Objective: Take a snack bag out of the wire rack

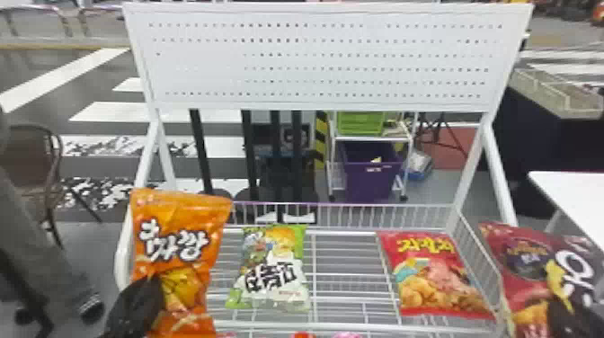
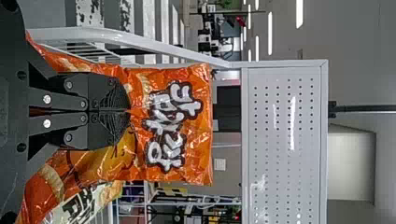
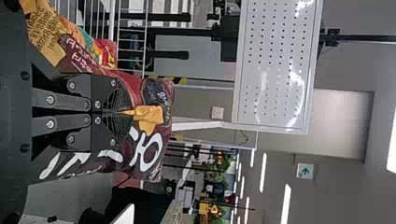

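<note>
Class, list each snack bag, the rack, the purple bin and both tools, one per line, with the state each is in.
Left tool: shut on the orange bag
Right tool: shut on the dark red bag
Orange bag: upright, gripped
Dark red bag: gripped
Green-and-white bag: lying in the rack, ungripped
Bright red bag: in the rack, ungripped
Rack: open-topped, holding bags
Purple bin: upright, open-topped

Bright strip lights overhead, streaky glare on the white pegboard
</note>
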Motion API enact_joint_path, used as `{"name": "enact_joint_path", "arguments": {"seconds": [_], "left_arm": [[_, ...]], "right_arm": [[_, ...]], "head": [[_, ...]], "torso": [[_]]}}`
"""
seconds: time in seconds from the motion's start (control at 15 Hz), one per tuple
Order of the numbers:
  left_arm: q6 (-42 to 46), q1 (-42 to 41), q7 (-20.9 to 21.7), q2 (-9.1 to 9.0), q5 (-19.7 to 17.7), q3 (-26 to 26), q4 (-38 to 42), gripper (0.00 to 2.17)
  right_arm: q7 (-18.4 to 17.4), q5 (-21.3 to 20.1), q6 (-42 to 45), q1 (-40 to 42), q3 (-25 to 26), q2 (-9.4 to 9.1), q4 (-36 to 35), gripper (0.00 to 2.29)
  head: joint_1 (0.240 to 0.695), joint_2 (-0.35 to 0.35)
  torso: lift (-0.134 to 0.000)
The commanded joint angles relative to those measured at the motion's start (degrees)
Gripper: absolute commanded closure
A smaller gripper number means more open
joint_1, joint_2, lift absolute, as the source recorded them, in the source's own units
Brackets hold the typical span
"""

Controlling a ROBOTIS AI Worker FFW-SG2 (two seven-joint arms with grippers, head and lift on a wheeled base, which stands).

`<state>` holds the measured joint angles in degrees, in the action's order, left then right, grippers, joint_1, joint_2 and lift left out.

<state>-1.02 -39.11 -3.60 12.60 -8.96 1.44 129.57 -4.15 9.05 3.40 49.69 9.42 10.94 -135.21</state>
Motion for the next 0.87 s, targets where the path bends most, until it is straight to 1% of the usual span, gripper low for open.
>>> {"name": "enact_joint_path", "arguments": {"seconds": [0.0, 0.47, 0.53, 0.8], "left_arm": [[0.0, -0.1, 0.0, -0.04, 0.1, 0.0, 0.2, 2.11], [0.0, -0.4, 0.0, 0.05, 0.2, 0.0, 0.5, 2.11], [0.0, -0.4, 0.0, 0.05, 0.2, 0.0, 0.5, 2.11], [0.0, -0.8, 0.0, 0.05, 0.2, 0.1, 1.0, 2.11]], "right_arm": [[0.0, -0.4, 0.2, -0.1, -0.3, -0.04, -0.1, 2.24], [0.1, -0.9, 0.5, -0.4, -0.5, -0.04, -0.1, 2.24], [1.3, -0.9, 0.5, -0.3, -0.5, -0.04, -0.1, 2.24], [1.4, -1.2, 0.3, -0.2, -0.5, -0.04, -0.1, 2.24]], "head": [[0.499, 0.000], [0.499, 0.000], [0.499, 0.000], [0.499, 0.000]], "torso": [[0.000], [0.000], [0.000], [0.000]]}}
